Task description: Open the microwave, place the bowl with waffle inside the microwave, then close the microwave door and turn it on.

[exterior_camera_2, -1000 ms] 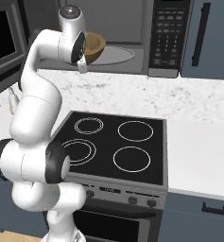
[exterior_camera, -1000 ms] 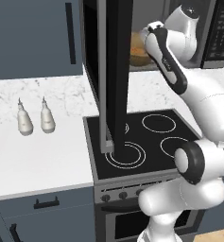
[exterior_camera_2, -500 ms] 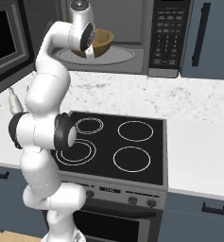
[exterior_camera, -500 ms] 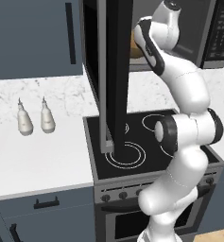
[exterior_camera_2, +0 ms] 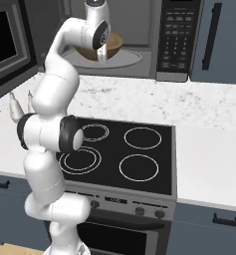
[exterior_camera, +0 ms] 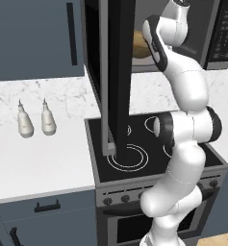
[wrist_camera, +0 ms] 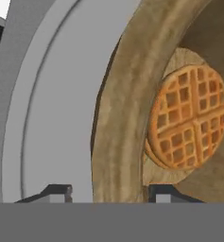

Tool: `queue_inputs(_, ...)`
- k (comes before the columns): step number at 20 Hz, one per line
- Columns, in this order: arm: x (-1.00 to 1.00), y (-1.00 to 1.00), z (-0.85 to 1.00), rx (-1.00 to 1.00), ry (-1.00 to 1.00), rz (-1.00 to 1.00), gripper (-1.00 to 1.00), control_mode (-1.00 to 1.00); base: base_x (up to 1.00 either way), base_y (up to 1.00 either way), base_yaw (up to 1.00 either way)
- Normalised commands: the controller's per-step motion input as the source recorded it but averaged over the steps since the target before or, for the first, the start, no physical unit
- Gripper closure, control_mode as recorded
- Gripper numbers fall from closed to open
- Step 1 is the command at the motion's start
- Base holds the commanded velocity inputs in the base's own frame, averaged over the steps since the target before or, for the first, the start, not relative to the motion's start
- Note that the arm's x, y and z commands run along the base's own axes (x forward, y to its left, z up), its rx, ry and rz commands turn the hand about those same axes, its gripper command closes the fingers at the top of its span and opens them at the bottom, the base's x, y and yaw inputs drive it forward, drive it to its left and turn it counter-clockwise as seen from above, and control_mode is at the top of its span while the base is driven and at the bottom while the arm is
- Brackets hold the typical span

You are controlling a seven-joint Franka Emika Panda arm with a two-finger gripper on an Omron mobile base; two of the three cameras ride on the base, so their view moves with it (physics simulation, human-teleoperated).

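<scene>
Jaws: the gripper point(wrist_camera: 106, 191) straddles the near rim of the bowl point(wrist_camera: 127, 94), one tip on each side; parted, but grip or gap cannot be told.
Bowl: tan wooden bowl point(exterior_camera_2: 107, 45) sits on the round turntable point(exterior_camera_2: 129, 57) inside the microwave point(exterior_camera_2: 154, 35).
Contents: one round golden waffle point(wrist_camera: 189, 118) lies in the bowl.
Microwave door: the microwave door point(exterior_camera: 116, 72) stands swung wide open above the stovetop point(exterior_camera_2: 124, 152).
Table: two small bottles point(exterior_camera: 36, 120) stand left of the stovetop.

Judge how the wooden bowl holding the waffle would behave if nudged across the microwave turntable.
The bowl looks thick-walled and rigid, so it would likely slide rather than flex. Being wide and shallow, it seems unlikely to tip. The waffle lies loose inside and might shift.
</scene>
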Motion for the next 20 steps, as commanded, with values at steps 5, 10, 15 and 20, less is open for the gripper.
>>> queue_inputs(5,-0.34,-0.12,-0.15,0.14,-0.15,-0.05,-1.0,-1.0,0.0,0.0,0.0)
queue_inputs(10,-0.54,-0.05,0.03,0.24,-0.34,-0.03,-1.0,-1.0,0.0,0.0,0.0)
queue_inputs(15,-0.85,-0.03,0.21,0.09,-0.27,0.0,-1.0,-1.0,0.0,0.0,0.0)
queue_inputs(20,-1.0,-0.01,0.25,-0.06,-0.18,0.06,1.0,-1.0,0.0,0.0,0.0)
